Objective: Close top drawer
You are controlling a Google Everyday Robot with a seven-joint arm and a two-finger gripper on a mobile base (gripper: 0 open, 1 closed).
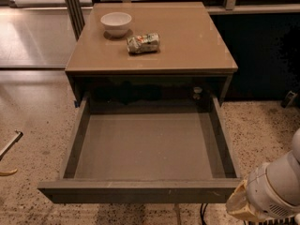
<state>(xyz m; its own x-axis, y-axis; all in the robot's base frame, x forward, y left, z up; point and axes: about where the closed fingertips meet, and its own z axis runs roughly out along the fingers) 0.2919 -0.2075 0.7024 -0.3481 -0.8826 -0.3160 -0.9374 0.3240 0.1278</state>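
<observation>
You are looking at the top drawer (140,146) hanging pulled far out. Above its back edge a white bowl (116,22) and a crumpled can (143,42) are sitting on the cabinet top (187,36) — the gripper (243,206) is hovering just beside the drawer's front right corner — you cannot tell its state

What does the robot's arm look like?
The arm is chunky, rounded and white, with small vent slots underneath. Its end effector, at the bottom right beside the front corner of the open top drawer, looks tan and yellowish.
</observation>
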